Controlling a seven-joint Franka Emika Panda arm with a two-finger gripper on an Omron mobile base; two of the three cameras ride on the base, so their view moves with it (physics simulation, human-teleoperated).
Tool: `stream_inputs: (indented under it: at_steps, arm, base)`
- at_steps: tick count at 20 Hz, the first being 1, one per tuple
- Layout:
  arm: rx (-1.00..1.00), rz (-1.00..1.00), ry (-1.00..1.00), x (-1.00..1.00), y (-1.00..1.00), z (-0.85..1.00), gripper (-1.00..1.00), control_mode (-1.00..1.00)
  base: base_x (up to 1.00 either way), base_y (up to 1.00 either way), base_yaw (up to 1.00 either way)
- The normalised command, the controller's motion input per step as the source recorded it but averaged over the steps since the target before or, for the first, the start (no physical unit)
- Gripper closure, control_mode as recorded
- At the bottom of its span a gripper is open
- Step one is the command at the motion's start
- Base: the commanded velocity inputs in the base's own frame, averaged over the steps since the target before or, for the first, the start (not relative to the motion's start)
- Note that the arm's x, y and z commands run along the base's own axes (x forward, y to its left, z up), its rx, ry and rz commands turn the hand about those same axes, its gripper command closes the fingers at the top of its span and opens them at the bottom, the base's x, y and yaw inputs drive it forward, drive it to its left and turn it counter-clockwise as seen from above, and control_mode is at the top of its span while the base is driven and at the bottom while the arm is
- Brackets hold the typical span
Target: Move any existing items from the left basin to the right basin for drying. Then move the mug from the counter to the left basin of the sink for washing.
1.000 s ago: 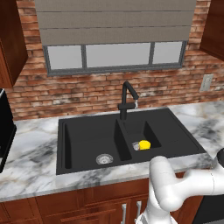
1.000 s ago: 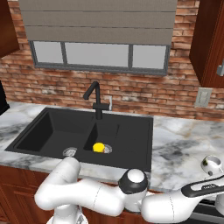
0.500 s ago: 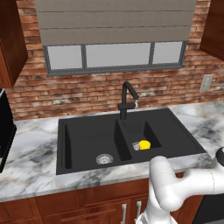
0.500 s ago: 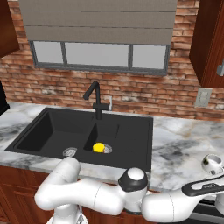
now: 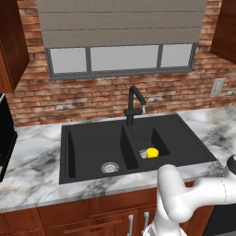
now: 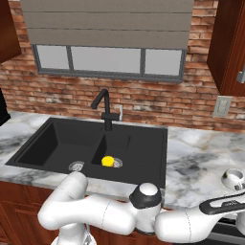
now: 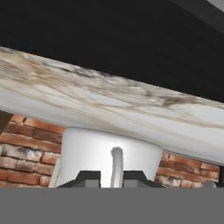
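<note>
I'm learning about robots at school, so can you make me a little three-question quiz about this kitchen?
1. True or false: the small yellow cup-like object lies in the narrower compartment of the matte black double sink.
2. In the hand view, what is seen between the finger tips of the gripper? A) the handle of the white mug B) a tap C) a spoon
3. Fill in: the white mug stands on the white marble ___.
Key: 1 true; 2 A; 3 counter.
</note>
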Motion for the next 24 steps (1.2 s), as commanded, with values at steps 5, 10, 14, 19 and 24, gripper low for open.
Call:
stream_inputs:
  at_steps: [5, 10, 14, 19, 24]
  arm:
    - [0.01, 0.00, -0.01, -0.03, 0.00, 0.00, 1.00, -1.00]
    - [0.00, 0.00, -0.01, -0.03, 0.10, 0.35, 1.00, -1.00]
    - [0.00, 0.00, -0.01, -0.08, 0.34, 0.50, 1.00, -1.00]
    - [-0.01, 0.00, 0.00, -0.02, 0.59, 0.40, 1.00, -1.00]
    - [-0.01, 0.00, 0.00, -0.03, 0.72, 0.26, 1.00, -1.00]
  base:
    - [0.00, 0.00, 0.00]
    - [0.00, 0.00, 0.00]
    - [0.00, 0.00, 0.00]
    - [0.00, 0.00, 0.00]
    - [0.00, 0.00, 0.00]
